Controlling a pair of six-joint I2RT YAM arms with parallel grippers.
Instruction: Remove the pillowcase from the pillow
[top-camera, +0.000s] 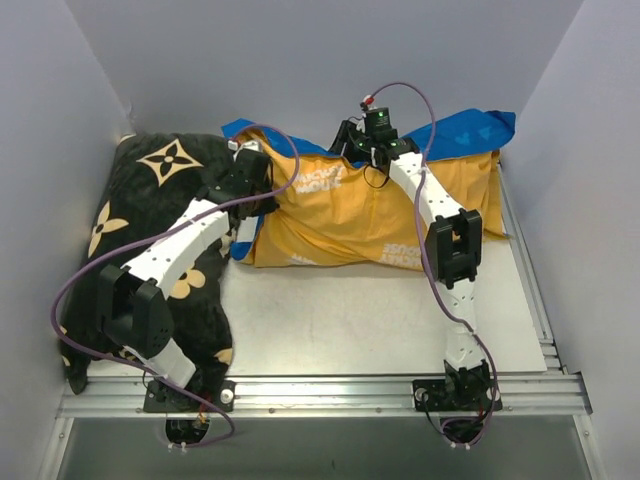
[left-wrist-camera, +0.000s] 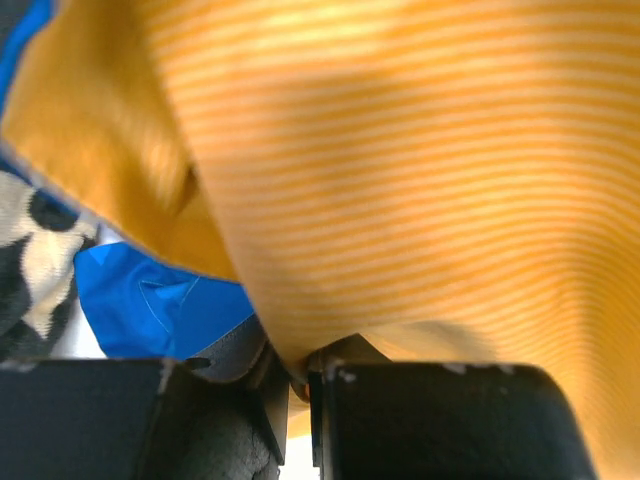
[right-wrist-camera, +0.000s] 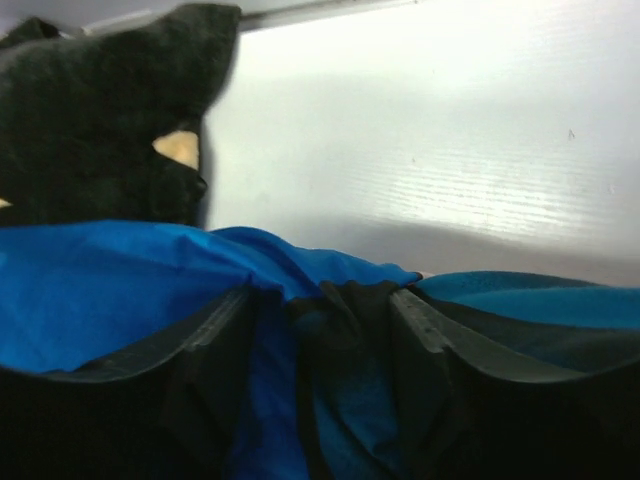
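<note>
Left hand (left-wrist-camera: 300, 375) pressed shut on the pillowcase (top-camera: 350, 220) orange edge; right hand (right-wrist-camera: 320, 300) has blue cloth bunched between fingers — clamped or not, can't tell. Pillowcase lies at tabletop (top-camera: 340, 320) back — pillow still inside or already out, can't tell. Removal progress unclear.

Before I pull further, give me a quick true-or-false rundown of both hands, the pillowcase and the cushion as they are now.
1. The left hand pinches orange-yellow fabric of the pillowcase. True.
2. The pillowcase lies blue face up. False: the orange-yellow face with white lettering is up, and blue shows only along the far edge.
3. Blue fabric sits between the fingers of the right hand. True.
4. The black cushion lies to the right of the pillowcase. False: it lies to the left, under the left arm.
</note>
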